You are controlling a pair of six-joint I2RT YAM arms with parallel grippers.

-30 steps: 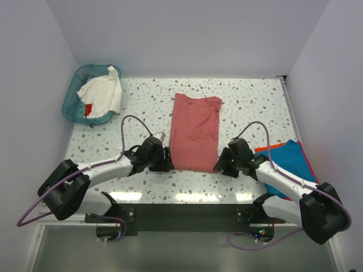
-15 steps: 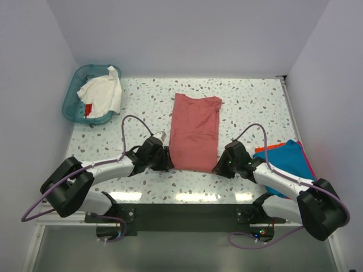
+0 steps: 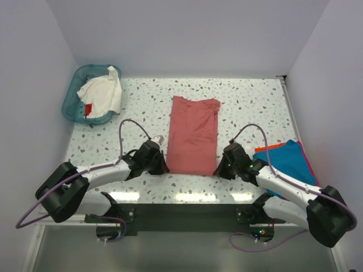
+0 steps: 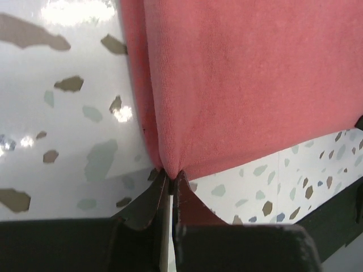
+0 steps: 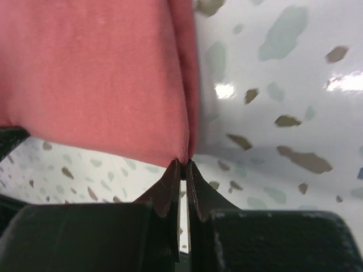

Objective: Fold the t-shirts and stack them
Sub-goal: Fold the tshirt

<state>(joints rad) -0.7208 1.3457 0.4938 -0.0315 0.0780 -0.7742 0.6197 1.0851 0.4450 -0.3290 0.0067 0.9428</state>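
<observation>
A salmon-red t-shirt [image 3: 193,134] lies folded into a long strip down the middle of the speckled table. My left gripper [image 3: 165,165] is shut on its near left corner, and the left wrist view has the cloth [image 4: 238,73] bunched between the gripper's tips [image 4: 170,173]. My right gripper [image 3: 218,168] is shut on the near right corner, where the cloth [image 5: 96,73] is pinched at the gripper's tips [image 5: 184,163]. A white t-shirt [image 3: 102,93] with a small red tag lies in the basket. Folded teal-blue [image 3: 286,161] and orange-red [image 3: 271,147] t-shirts lie stacked at the right edge.
A teal plastic basket [image 3: 76,90] stands at the table's far left corner. White walls close in the table at the back and both sides. A black rail [image 3: 181,212] with the arm bases runs along the near edge.
Both grippers went from open to shut on the near corners of the salmon-red t-shirt. The near edge of the shirt has shifted slightly toward the arms.
</observation>
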